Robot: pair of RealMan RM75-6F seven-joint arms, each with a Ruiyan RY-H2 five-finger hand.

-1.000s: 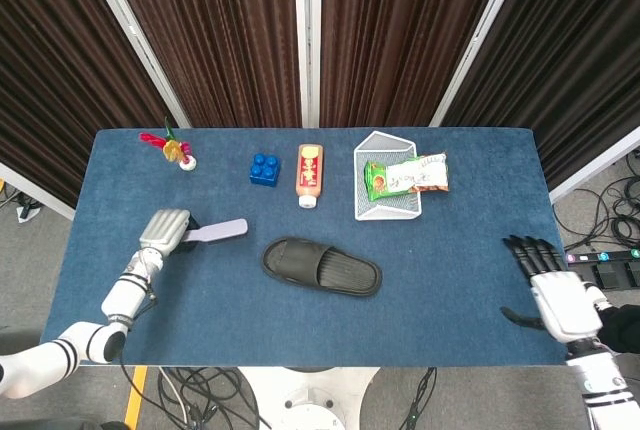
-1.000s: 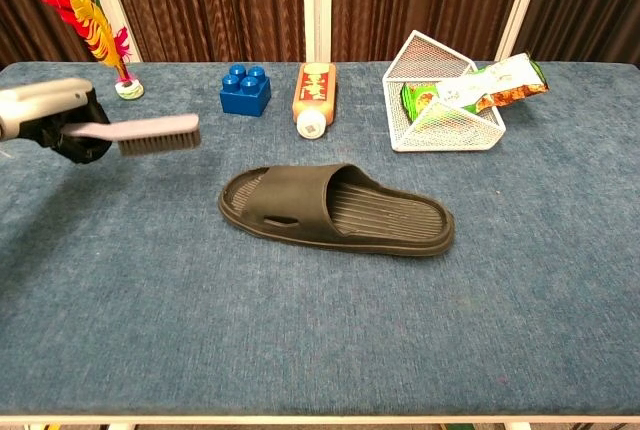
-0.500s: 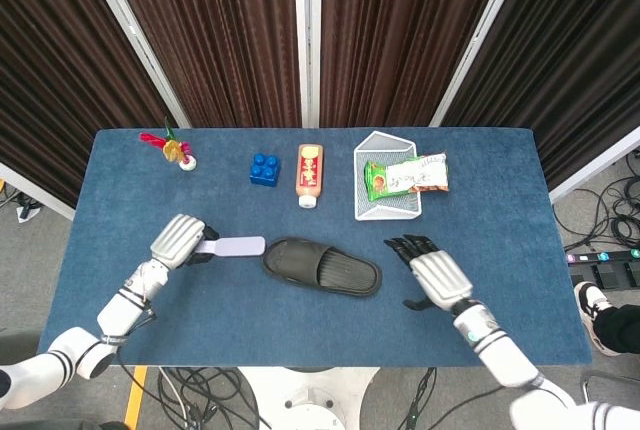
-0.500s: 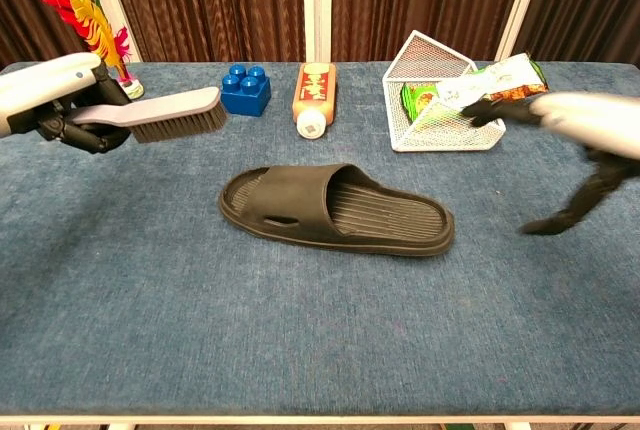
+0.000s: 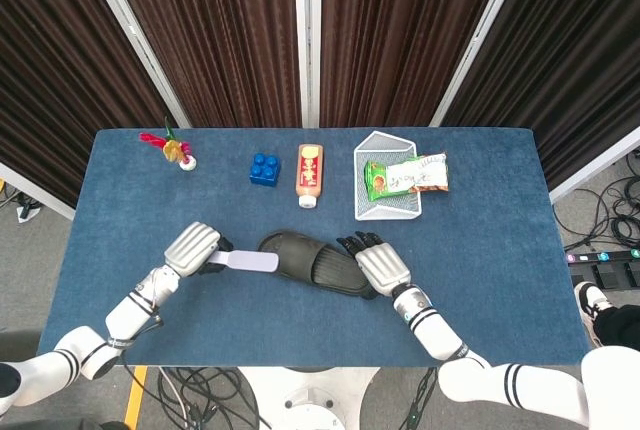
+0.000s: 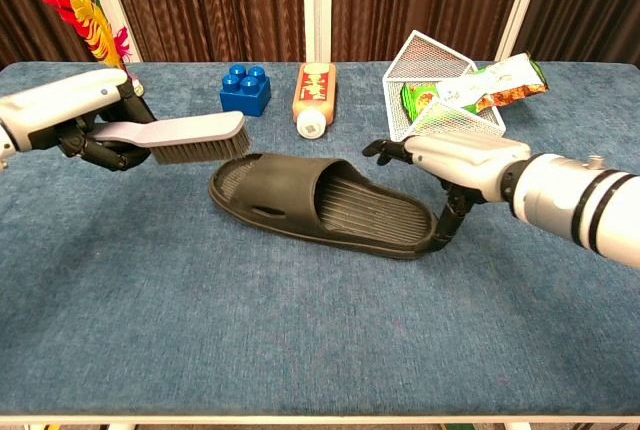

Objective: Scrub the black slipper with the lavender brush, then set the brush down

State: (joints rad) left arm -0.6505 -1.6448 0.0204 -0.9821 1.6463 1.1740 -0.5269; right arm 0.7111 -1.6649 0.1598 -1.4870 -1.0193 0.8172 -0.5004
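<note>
Step in hand: approach to the scrub; judged not yet begun, as the bristles are beside the shoe rather than on it.
Black slipper: centre of the chest view, lying on the blue table, toe end to the left of the frame, heel end to the right.
Lavender brush: left of centre in the chest view, held level, bristles down, its tip just above the slipper's toe end; contact cannot be confirmed.
Left hand: at the left edge of the chest view, fingers wrapped around the brush handle.
Right hand: right of centre, palm over the slipper's heel end, fingers extended and slightly spread, thumb turned down against the heel rim; whether it truly pins the shoe cannot be told.
Head view check: brush at the slipper's left end, right hand on its right end.
Next move, judged: lower the bristles onto the strap or footbed and stroke along it while the right hand steadies the heel.
Risk, judged: the slipper may slide if the heel is not held.
</note>
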